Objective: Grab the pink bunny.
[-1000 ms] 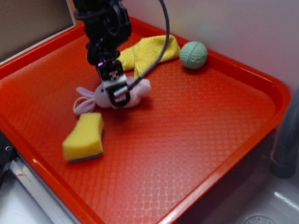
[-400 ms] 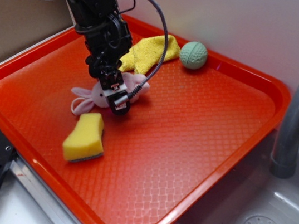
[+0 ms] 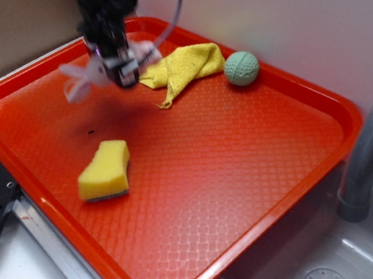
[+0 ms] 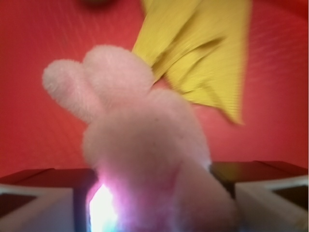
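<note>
Pink bunny [image 3: 83, 78] is up off the tray [image 3: 236, 182] now, hanging blurred in the air near the tray's far left corner, w/ a dark shadow on the red surface under it. I read that as grabbed: the gripper [image 3: 121, 72] has it, and from the wrist view the bunny [image 4: 145, 145] fills the space between the fingers [image 4: 270, 193], which look closed in against its body on both sides. So the pickup itself looks done to me; what's left, if anything, is just holding it steady and clear of the rest.

Yellow cloth [image 3: 183, 65] lies crumpled just beside the gripper, apart from it as far as I can see. Green ball [image 3: 241, 68] sits by the far rim, yellow sponge [image 3: 105, 171] near the front, both well apart from the bunny.

Hard to make out: motion blur smears the bunny and arm in the exterior view, so I can't tell ears from limbs there. Wrist view is soft too, w/ a bright pinkish glare at the bottom hiding the actual contact points. Arm top is cut off by the frame.
</note>
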`<move>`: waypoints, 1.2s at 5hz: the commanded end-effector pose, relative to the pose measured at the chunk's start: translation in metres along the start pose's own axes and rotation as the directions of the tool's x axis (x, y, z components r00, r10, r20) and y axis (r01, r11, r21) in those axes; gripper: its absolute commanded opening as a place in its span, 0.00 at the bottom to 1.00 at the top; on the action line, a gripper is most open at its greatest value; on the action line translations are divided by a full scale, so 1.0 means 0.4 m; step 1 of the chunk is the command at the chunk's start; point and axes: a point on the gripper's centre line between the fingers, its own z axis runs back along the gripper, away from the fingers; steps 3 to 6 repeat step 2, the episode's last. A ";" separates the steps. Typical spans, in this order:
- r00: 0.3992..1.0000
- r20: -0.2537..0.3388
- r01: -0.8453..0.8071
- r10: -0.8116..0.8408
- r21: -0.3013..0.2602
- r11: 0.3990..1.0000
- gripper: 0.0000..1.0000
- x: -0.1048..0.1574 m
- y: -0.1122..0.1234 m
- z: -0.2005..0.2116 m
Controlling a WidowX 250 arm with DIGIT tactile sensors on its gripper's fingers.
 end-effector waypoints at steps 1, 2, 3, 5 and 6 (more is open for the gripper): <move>0.966 0.168 -0.208 0.198 0.043 0.977 0.00 -0.008 0.017 0.299; 0.968 0.126 -0.227 0.215 0.087 0.970 0.00 0.019 -0.004 0.363; 0.968 0.126 -0.227 0.215 0.087 0.970 0.00 0.019 -0.004 0.363; 0.968 0.126 -0.227 0.215 0.087 0.970 0.00 0.019 -0.004 0.363; 0.968 0.126 -0.227 0.215 0.087 0.970 0.00 0.019 -0.004 0.363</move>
